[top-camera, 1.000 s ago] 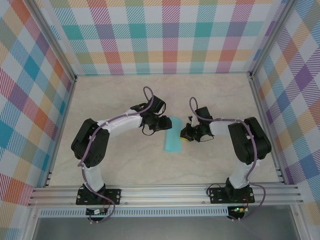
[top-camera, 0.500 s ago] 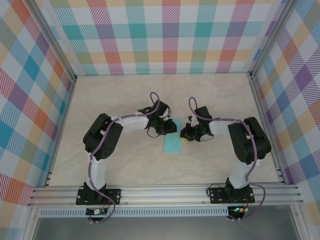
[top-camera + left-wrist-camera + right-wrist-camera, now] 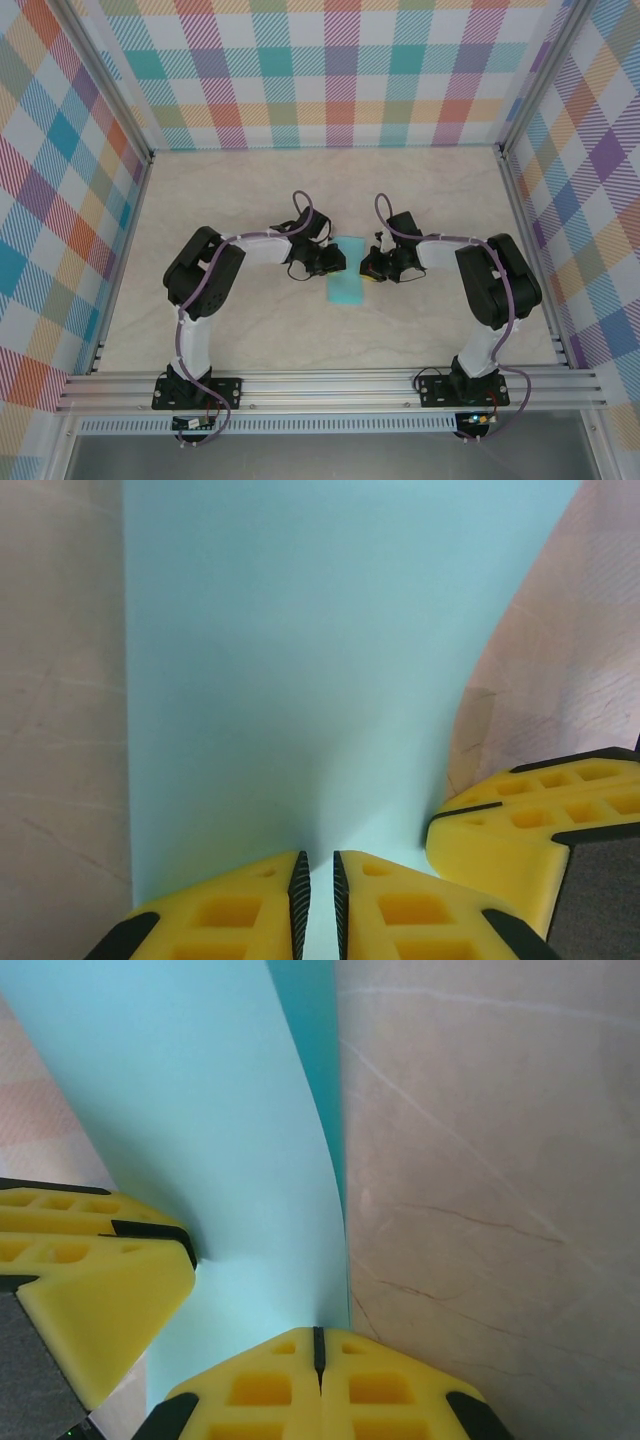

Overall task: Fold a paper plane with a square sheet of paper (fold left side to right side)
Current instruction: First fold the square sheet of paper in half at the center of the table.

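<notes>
**Item 1. Paper plane** (image 3: pixel 346 285), unfinished. One turquoise paper sheet, folded into a long narrow strip. It lies on the beige marble-patterned tabletop (image 3: pixel 230 200) at its middle. The long axis runs from the tabletop's far side toward its near side, a little askew. In the right wrist view an upper layer curves up off a darker layer beneath.

**Item 2. Left gripper** (image 3: pixel 318 900), two yellow ribbed plastic fingers on a white-and-black arm. It sits over the middle of the strip's width, on the far half. The jaws are drawn to a thin slit with turquoise showing in it. Whether they actually nip the paper cannot be told.

**Item 3. Right gripper** (image 3: pixel 318 1380), same make. It sits at the strip's right long edge, facing the left gripper. The jaws are pressed fully together, and the raised layer's edge runs into their seam, so it appears pinched there.

**Governing relation.** The strip lies between the two arms, broadside to both. Each is at contact range, so neither arm is nearer. A left-to-right fold would probably carry the left edge across the long axis toward the right gripper.

**Count.** One paper, two arms, two grippers, four fingers.
</notes>
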You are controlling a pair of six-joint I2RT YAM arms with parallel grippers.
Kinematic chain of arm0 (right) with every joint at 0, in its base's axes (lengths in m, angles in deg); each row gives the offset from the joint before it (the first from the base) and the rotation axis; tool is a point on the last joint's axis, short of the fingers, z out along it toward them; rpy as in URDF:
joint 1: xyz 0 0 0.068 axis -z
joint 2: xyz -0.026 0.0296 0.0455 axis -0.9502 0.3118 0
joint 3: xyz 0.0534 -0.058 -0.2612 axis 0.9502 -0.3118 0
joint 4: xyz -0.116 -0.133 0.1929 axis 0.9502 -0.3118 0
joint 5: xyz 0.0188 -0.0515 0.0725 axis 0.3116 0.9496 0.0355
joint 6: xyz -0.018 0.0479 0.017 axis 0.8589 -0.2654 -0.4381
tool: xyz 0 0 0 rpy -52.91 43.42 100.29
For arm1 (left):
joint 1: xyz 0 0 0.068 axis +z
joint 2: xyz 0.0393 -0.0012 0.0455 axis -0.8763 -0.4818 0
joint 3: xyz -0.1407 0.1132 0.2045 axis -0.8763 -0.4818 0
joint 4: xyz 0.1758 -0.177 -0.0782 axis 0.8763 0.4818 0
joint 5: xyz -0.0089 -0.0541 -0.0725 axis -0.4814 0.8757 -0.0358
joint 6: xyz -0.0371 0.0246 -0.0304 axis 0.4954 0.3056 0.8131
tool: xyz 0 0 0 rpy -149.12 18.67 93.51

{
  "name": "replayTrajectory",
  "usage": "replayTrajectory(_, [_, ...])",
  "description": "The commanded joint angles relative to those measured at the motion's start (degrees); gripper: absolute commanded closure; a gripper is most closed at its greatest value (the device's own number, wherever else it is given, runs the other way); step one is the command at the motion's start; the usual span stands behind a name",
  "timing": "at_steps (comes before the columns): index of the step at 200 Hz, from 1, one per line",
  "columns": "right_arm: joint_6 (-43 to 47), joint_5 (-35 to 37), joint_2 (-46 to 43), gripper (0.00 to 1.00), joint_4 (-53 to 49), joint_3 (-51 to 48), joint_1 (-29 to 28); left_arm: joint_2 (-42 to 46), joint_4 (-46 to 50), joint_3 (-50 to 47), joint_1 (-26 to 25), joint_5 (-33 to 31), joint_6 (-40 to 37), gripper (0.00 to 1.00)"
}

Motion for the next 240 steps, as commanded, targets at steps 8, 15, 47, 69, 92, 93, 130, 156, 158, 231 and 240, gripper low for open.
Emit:
replayTrajectory(8, [1.83, 8.35, 3.84, 1.0, -7.26, -1.67, -0.9, 1.93, 4.02, -3.72, 3.23, -3.8, -2.24, 0.81])
replayTrajectory(15, [1.92, 8.31, 3.96, 1.0, -7.34, -1.61, -0.97, 2.57, 4.12, -4.12, 3.67, -3.7, -2.54, 0.82])
replayTrajectory(47, [2.17, 8.4, 4.22, 1.0, -7.61, -1.2, -1.12, 5.96, 4.9, -4.34, 4.8, -2.64, -4.99, 0.81])
replayTrajectory(69, [2.27, 8.48, 4.43, 1.0, -7.81, -0.96, -1.25, 8.17, 3.21, -4.23, 4.7, 0.24, -6.88, 0.84])
replayTrajectory(92, [2.35, 8.75, 4.51, 1.0, -8.08, -0.62, -1.39, 9.18, -2.05, -4.56, 4.36, 4.39, -6.45, 0.87])
replayTrajectory(93, [2.35, 8.75, 4.49, 1.0, -8.12, -0.61, -1.38, 9.16, -2.26, -4.6, 4.31, 4.6, -6.41, 0.87])
replayTrajectory(130, [2.61, 9.18, 4.64, 1.0, -8.85, -0.26, -1.77, 3.36, -3.25, 0.81, 2.39, 7.22, -5.24, 0.88])
replayTrajectory(156, [2.69, 9.36, 4.75, 1.0, -9.33, 0.09, -1.73, -1.2, -3.26, 4.22, 1.56, 6.9, -5.19, 0.88])
replayTrajectory(158, [2.79, 9.32, 4.73, 1.0, -9.38, 0.14, -1.73, -1.47, -3.22, 4.41, 1.5, 6.74, -5.11, 0.88])
replayTrajectory(231, [3.84, 11.73, 4.93, 1.0, -11.91, 0.88, -1.87, -4.81, -1.25, 5.14, 2.69, -7.13, -5.16, 0.89])
replayTrajectory(240, [4.01, 11.82, 4.93, 1.0, -12.03, 0.93, -1.82, -4.84, -1.8, 4.94, 3.13, -7.89, -4.69, 0.89])
